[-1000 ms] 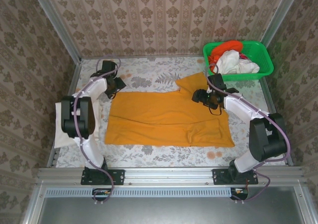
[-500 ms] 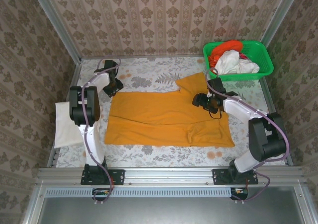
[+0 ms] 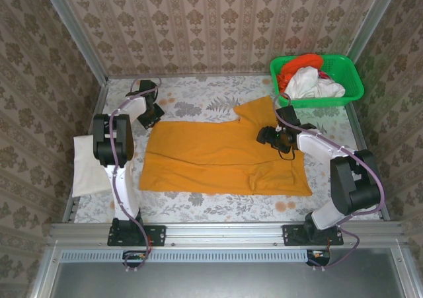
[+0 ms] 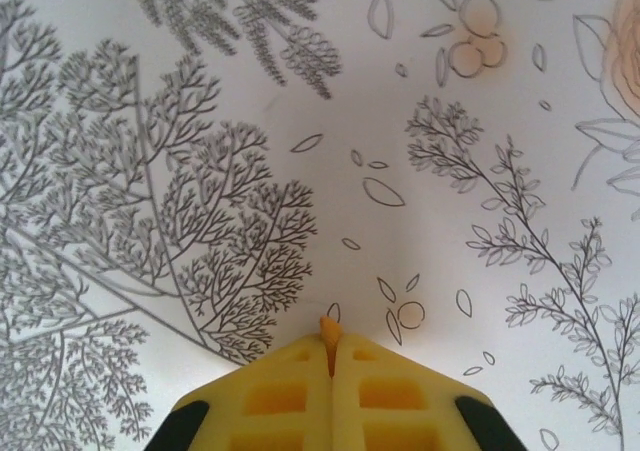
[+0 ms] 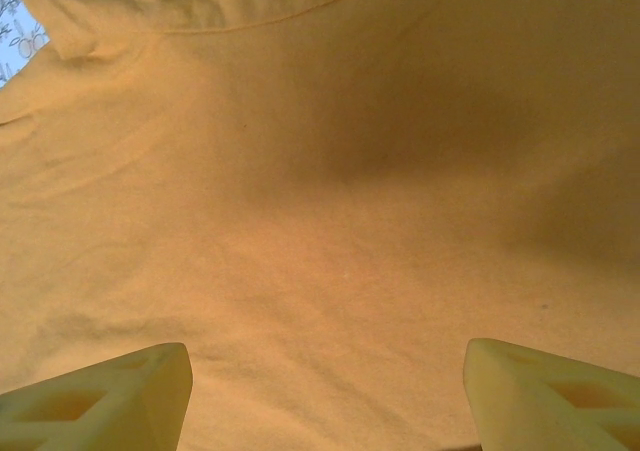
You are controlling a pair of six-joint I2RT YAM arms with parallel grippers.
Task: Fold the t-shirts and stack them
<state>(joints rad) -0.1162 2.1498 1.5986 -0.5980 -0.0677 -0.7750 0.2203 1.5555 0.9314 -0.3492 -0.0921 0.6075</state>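
The soft amber-orange short-sleeved shirt (image 5: 300,171) runs past every edge of the right wrist view, whose bottom edge crops the right gripper's (image 5: 327,351) fingers. The left wrist view likewise crops the left gripper's (image 4: 331,343) fingers, which pinch a sliver of that shirt, the rest out of frame. The green plastic lattice basket's (image 3: 355,76) wall hides the lower parts of the red-orange shirt (image 3: 301,65) and white shirt (image 3: 316,83).

Our amber-orange t-shirt (image 3: 218,156) spread flat at centre, our white t-shirt (image 3: 310,83) and red-orange t-shirt (image 3: 301,65) crumpled in the green basket (image 3: 355,81).

Amber-orange t-shirt (image 3: 218,159) flat on floral table (image 3: 198,100)
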